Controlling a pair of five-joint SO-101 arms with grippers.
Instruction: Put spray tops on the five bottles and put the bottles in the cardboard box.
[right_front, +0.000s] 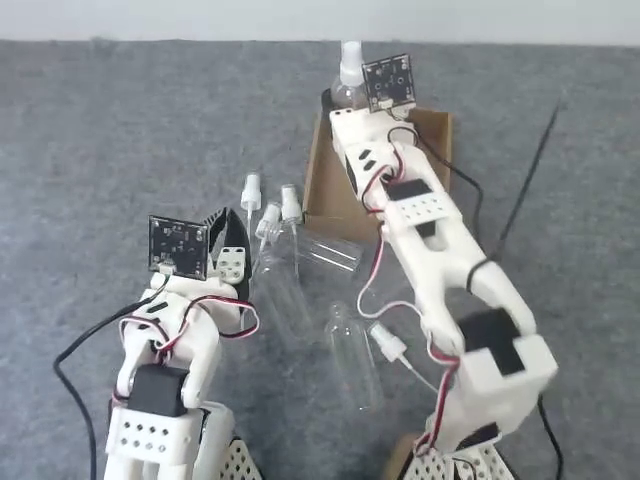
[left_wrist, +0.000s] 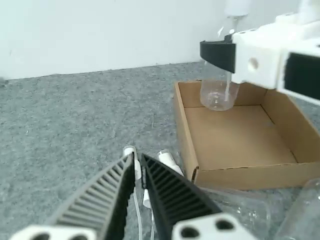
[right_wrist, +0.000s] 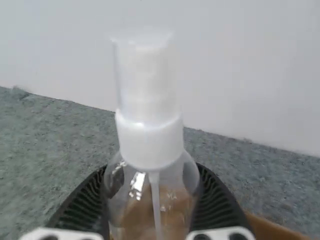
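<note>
The grey worktop (right_front: 120, 130) carries the open cardboard box (left_wrist: 235, 130). The right end effector (right_wrist: 150, 205) clamps a capped bottle (left_wrist: 216, 95) upright over the box's far end. The left end effector (left_wrist: 138, 162), jaws narrowed almost together, hangs near lying bottles (right_front: 350, 355) and loose spray tops (right_front: 251, 188).

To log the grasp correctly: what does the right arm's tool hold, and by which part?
The right tool holds a clear bottle with its spray top on, clamped by its body below the white collar, above the cardboard box.

Lab-style test bench, grey carpeted tabletop (right_front: 100, 120), bare white wall (left_wrist: 75, 30)
</note>
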